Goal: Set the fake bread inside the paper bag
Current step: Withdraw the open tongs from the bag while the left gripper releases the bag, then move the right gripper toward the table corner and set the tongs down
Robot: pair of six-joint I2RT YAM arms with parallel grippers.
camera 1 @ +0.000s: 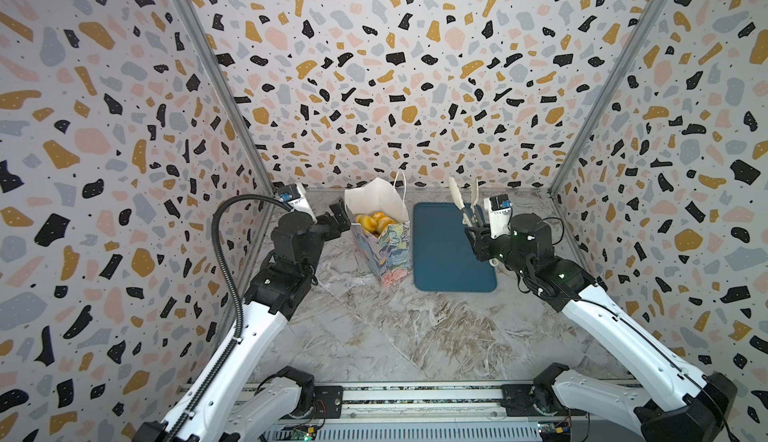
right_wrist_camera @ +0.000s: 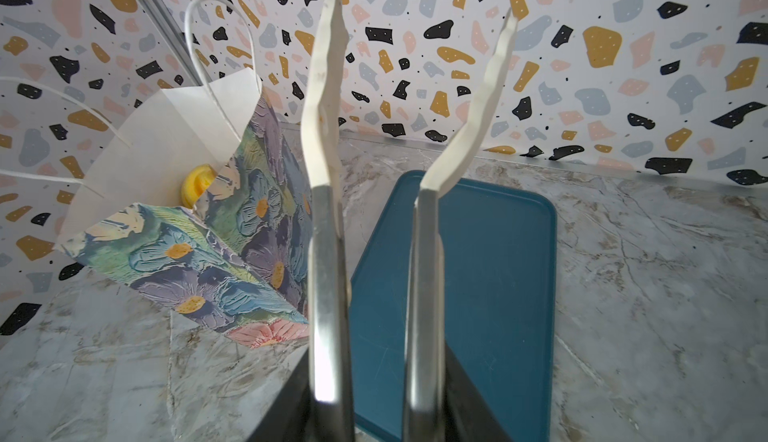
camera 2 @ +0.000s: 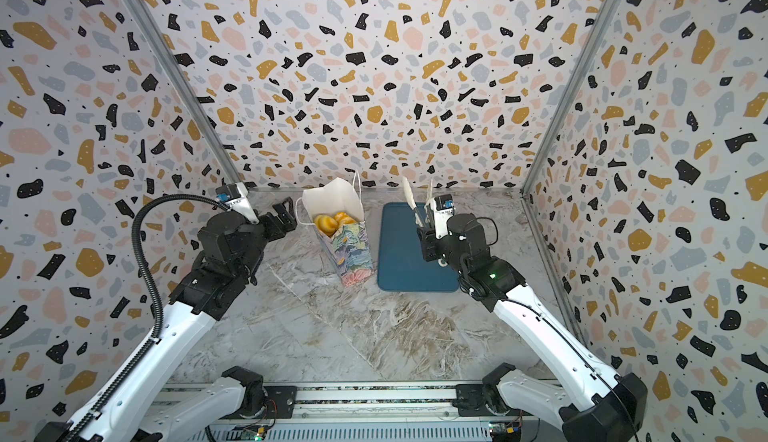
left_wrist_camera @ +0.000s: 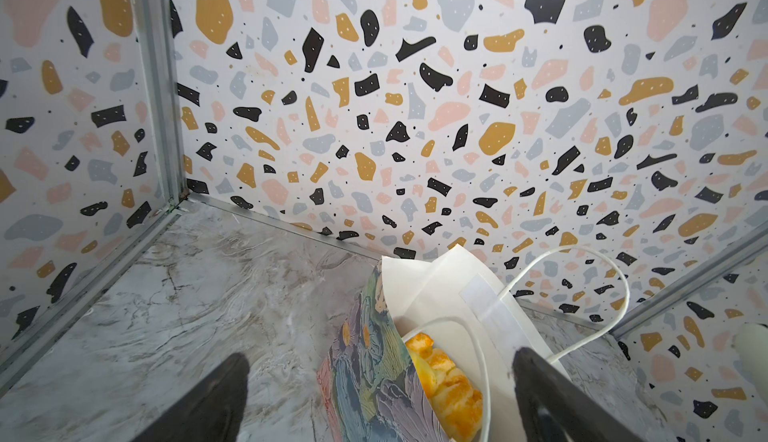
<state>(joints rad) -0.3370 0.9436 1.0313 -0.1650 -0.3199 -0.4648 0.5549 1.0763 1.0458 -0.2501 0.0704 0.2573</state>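
The paper bag (camera 1: 388,253) stands upright on the marble tabletop (camera 1: 374,336), the fake bread (camera 1: 371,222) piled inside, its printed wall hiding all but the tops. Just right of the bag lies a dark-blue tray (camera 1: 449,261). Left of the bag's mouth the left gripper (camera 1: 340,220) hangs, fingers (left_wrist_camera: 216,394) spread and empty. Farther right of the bag, over the tray, the right gripper (camera 1: 473,233) clamps tongs (camera 1: 455,195), their white tips parted.

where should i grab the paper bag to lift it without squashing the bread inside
Probably by the cord handle that loops upright above the paper bag's far rim, coming from above and pinching across the cord. The bag stands upright, open-mouthed, with fake bread inside, so squeezing its thin walls would likely crumple them.
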